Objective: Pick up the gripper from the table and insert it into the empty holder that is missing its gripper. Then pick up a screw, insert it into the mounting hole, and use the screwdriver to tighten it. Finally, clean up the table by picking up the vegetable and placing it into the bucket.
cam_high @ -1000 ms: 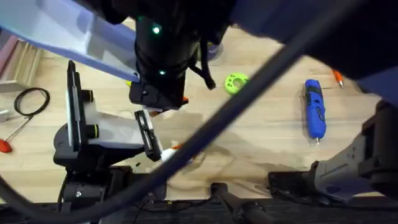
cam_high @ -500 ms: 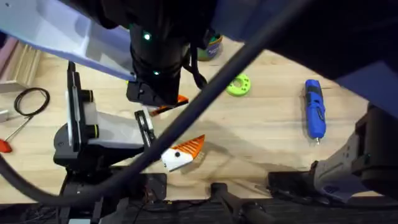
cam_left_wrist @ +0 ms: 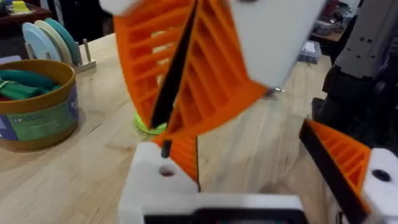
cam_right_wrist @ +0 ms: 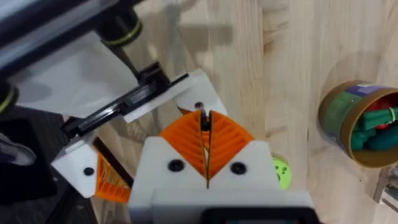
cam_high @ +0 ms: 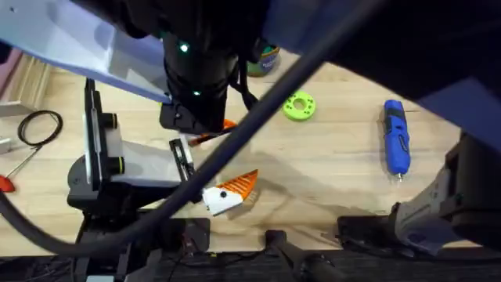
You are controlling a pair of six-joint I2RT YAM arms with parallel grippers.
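The right gripper (cam_right_wrist: 204,124) has its orange ribbed pads clenched on a thin dark pin (cam_left_wrist: 169,112). The pin's tip pokes out just past the pads, close to the hole in the white holder (cam_left_wrist: 152,186). A small ribbed orange wedge sits against the holder right at those pads' tips. The left gripper (cam_left_wrist: 249,143) is released, its fingers well apart, and the wedge lies on its holder side.
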